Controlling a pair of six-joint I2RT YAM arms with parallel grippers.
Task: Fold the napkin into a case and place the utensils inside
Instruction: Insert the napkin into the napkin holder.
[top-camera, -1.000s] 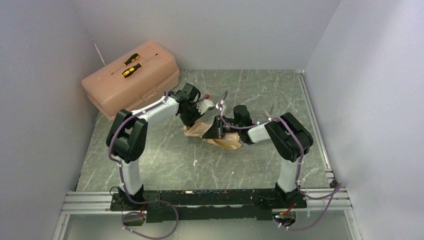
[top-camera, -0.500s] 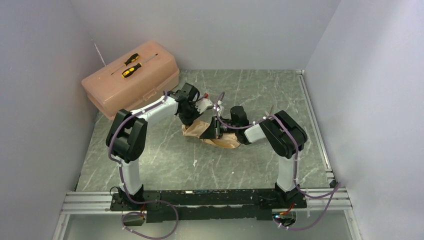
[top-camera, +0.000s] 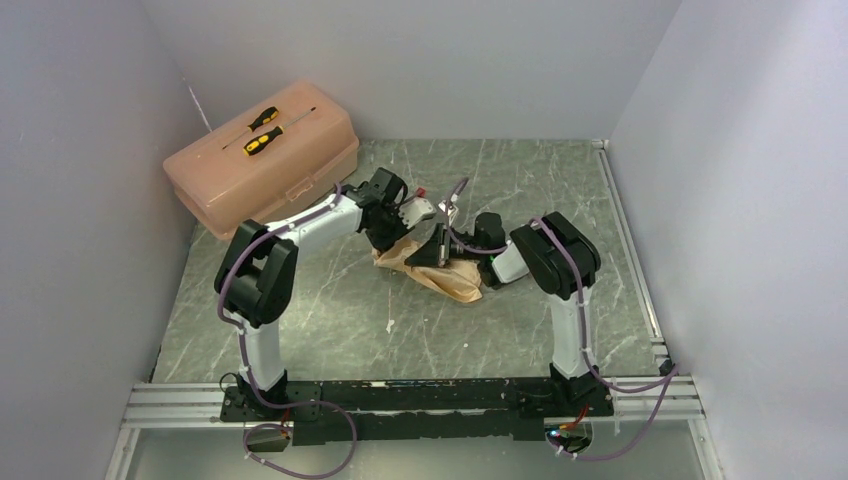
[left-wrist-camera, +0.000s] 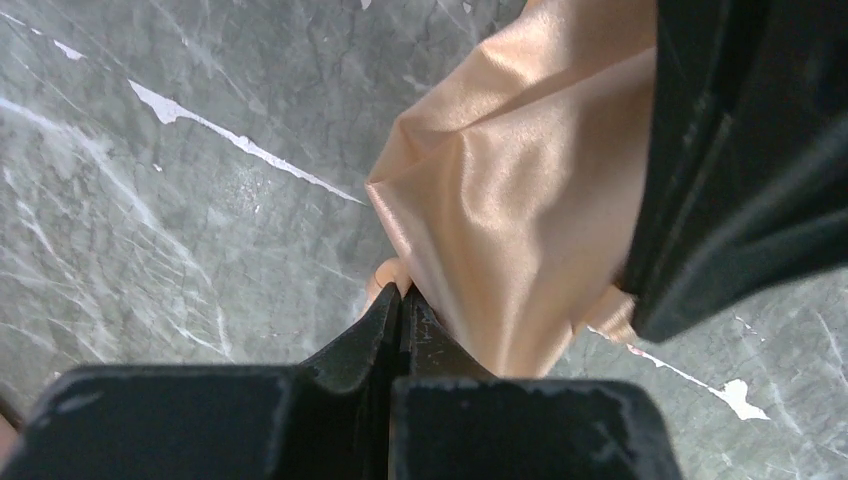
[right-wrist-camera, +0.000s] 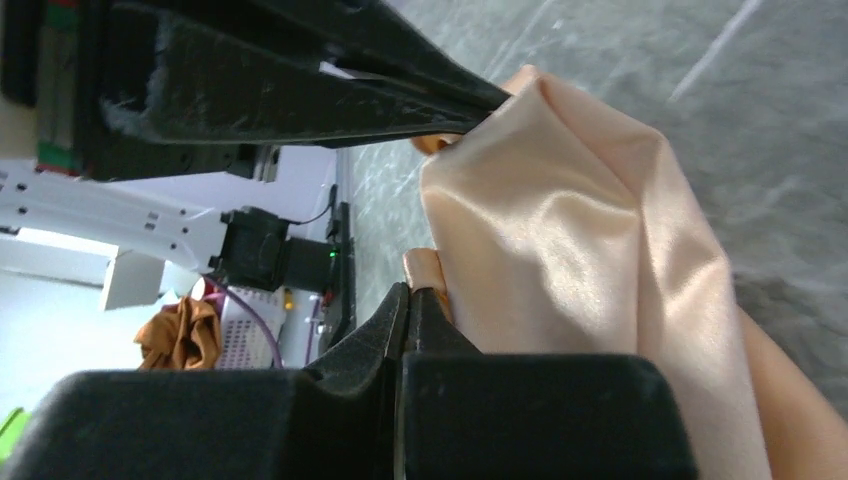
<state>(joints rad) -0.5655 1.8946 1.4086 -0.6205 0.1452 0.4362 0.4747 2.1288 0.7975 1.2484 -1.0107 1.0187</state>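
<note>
The left jaws and right jaws each clamp shut on a napkin (top-camera: 452, 282) edge, close together mid-way across the bench (top-camera: 330, 310), with open surface around and the toolbox (top-camera: 262, 165) well apart.

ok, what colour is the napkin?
Shiny peach-tan napkin, no pattern; shows best in the left wrist view.

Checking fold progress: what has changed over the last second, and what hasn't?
The right arm swung its elbow left toward the middle. Nothing was grabbed or released: left gripper and right gripper stayed shut on the napkin. Toolbox and screwdrivers unmoved.
</note>
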